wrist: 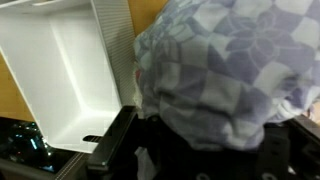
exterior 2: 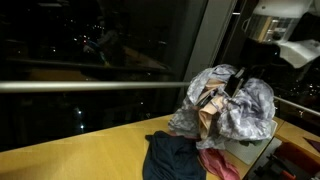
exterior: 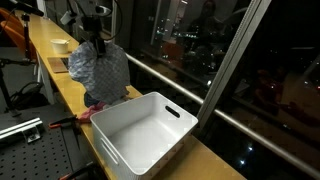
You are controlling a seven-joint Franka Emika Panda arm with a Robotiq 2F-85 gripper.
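Wooden counter [exterior: 62, 72]: end effector [exterior: 97, 42] clamps crumpled blue-grey patterned cloth [exterior: 100, 70].

cloths 3: patterned cloth [exterior: 100, 68], dark cloth [exterior 2: 170, 158], pink cloth [exterior 2: 218, 163] | white bin [exterior: 145, 128] 1 | pale round item [exterior: 60, 44] 1

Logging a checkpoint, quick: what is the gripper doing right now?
The gripper: closed, holding the blue-and-white patterned fabric cloth, which hangs above the wooden counter.
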